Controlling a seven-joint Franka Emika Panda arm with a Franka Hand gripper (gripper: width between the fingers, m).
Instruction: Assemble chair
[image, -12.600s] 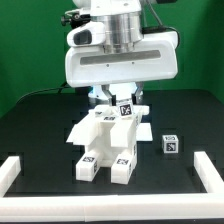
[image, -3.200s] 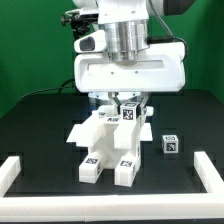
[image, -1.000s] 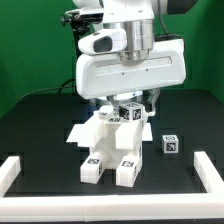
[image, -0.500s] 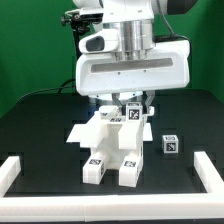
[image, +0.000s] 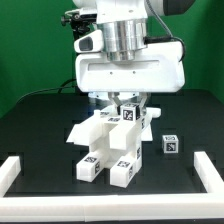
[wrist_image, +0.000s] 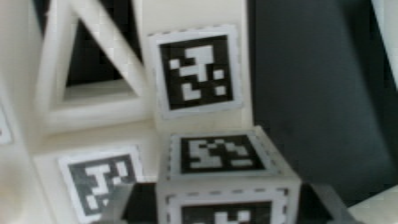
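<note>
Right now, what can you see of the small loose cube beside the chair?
The small cube is a white, plastic-looking block with a black-and-white square tag on its camera-facing side. It sits flat on the black table, at the exterior view's right of the chair assembly and clear of it. Only the table touches it.

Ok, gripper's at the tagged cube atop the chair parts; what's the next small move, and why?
Probably open the gripper to release the tagged cube: the gripper already grips that cube atop the chair assembly and has just turned it.
</note>
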